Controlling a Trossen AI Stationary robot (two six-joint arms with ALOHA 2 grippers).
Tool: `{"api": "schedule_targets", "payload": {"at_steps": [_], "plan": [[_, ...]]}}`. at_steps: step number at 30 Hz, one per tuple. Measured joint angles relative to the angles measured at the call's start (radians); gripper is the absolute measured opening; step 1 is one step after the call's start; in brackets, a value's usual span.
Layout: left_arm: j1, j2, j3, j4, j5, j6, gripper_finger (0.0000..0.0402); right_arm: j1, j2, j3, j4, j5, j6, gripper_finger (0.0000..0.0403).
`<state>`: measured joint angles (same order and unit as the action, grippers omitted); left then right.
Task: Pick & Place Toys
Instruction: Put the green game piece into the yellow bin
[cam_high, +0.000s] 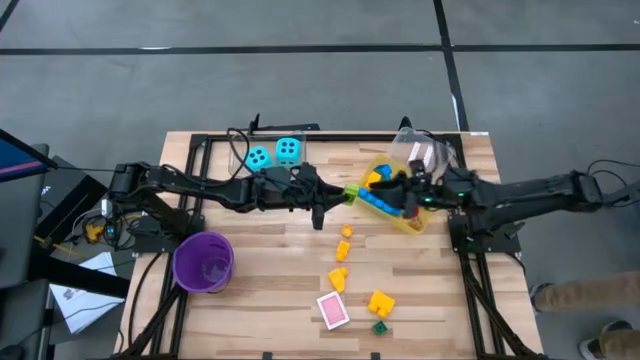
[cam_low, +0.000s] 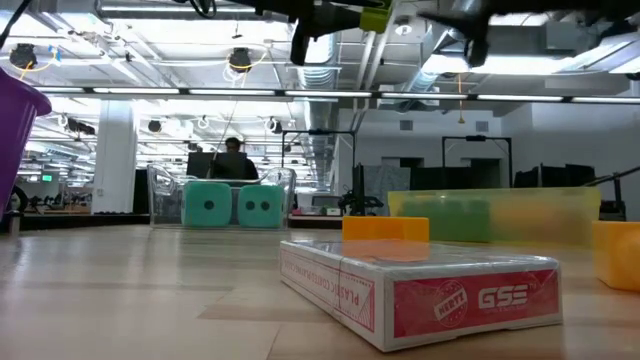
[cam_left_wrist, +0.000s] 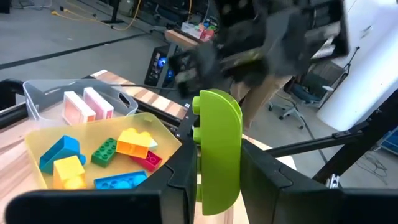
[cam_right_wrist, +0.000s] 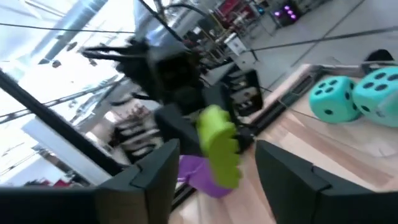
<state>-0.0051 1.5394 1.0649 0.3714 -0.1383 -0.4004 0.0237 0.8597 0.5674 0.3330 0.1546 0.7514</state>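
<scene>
Gripping a green brick (cam_left_wrist: 217, 149) in left gripper (cam_high: 352, 192) beside yellow bin (cam_left_wrist: 155, 121) of bricks (cam_left_wrist: 134, 142); right gripper (cam_right_wrist: 211, 168) spread apart.

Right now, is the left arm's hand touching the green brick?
Touching. The left wrist view shows the left gripper with its jaws pressed against both sides of the green brick.

lime-green brick (cam_left_wrist: 217, 149) | cyan dice (cam_high: 273, 152), black dots | bin (cam_left_wrist: 37, 152) translucent yellow: blue, yellow, green, orange, red bricks | cup (cam_high: 203, 262) purple | card pack (cam_low: 420, 290) pink-red | table (cam_high: 270, 290) light wood
</scene>
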Motion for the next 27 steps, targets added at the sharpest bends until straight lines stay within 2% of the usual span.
{"api": "schedule_targets", "payload": {"at_steps": [4,9,18,27], "plan": [[0.000,0.000,0.000,0.008,0.004,-0.014,0.0079,-0.028,0.126,0.012,0.061,-0.012,0.032,0.0235],[0.000,0.000,0.000,0.007,0.004,-0.031,0.0079,-0.059,0.220,0.086,0.076,-0.124,0.021,0.0267],[0.000,0.001,-0.001,0.006,0.003,-0.031,0.0080,-0.074,0.370,0.241,0.071,-0.231,-0.075,0.0271],[-0.001,0.001,-0.001,0.005,0.006,-0.057,0.0080,-0.074,0.405,0.266,0.069,-0.265,-0.074,0.0272]]}}
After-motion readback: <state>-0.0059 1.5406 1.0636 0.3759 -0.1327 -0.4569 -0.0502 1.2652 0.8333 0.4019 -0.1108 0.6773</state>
